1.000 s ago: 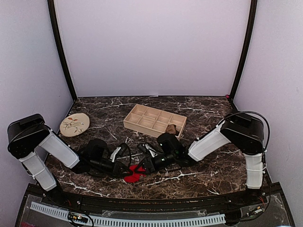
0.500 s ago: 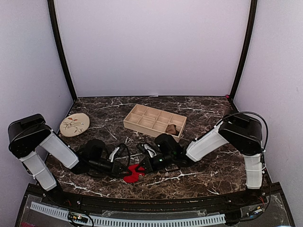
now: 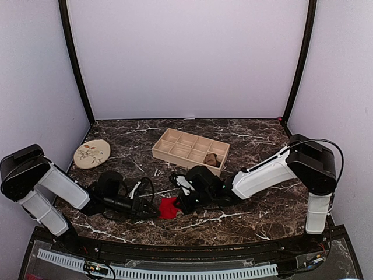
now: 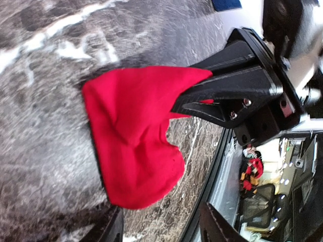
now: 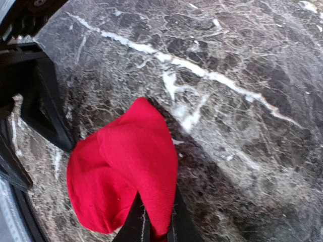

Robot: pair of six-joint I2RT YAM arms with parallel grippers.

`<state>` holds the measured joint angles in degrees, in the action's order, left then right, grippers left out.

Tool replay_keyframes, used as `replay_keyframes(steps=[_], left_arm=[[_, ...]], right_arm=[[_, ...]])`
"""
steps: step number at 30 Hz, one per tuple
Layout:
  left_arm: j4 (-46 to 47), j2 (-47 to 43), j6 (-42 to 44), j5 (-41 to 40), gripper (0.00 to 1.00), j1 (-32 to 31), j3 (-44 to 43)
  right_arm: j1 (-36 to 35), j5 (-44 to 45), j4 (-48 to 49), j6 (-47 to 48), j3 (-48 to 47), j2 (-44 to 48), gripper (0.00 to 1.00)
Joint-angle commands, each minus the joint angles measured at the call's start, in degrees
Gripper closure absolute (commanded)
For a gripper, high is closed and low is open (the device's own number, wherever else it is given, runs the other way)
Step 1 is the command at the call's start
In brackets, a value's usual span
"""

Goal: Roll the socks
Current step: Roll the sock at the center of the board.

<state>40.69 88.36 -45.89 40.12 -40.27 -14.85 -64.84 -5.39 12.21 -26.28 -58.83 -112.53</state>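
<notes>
The red sock [image 3: 168,207] lies folded in a loose bundle near the table's front, between the two grippers. My right gripper [image 3: 183,203] is shut on one fold of it. The right wrist view shows the red sock [image 5: 121,176] pinched between my right gripper's [image 5: 154,229] fingers. My left gripper [image 3: 149,209] stands open just left of the sock. In the left wrist view the red sock [image 4: 131,146] hangs ahead of my left gripper [image 4: 161,229], whose fingers are apart and grip nothing. The tan-brown sock [image 3: 210,159] sits as a small bundle in the wooden box.
A wooden divided box [image 3: 180,146] stands behind the grippers at mid-table. A round beige patterned disc [image 3: 91,154] lies at the left. The table's black front rail [image 3: 175,248] runs close below the red sock.
My right gripper has shut on the red sock. My left gripper has opened, let the sock go and drawn back very slightly to the left. The sock is now bunched higher.
</notes>
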Motion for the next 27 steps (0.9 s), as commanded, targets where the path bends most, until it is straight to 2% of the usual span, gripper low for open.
replay_keyframes(steps=[1,7,18,27], left_arm=[[-9.81,-1.47,-3.69,0.1,0.43,0.98,-0.54],[-14.91,-2.42,-8.2,0.65,0.37,2.25,-4.61],[-12.51,1.83,-20.08,4.88,0.36,3.88,-6.47],[-15.7,2.43,-25.07,7.15,0.34,3.97,-10.89]], right_arm=[[-2.45,11.23,-3.89,7.08,0.17,1.9,1.0],[-6.02,18.82,-5.0,11.75,0.13,1.9,1.0],[-14.39,38.42,-4.21,16.6,0.92,-0.53,1.0],[-18.7,47.15,-2.57,20.02,-0.61,-3.92,1.0]])
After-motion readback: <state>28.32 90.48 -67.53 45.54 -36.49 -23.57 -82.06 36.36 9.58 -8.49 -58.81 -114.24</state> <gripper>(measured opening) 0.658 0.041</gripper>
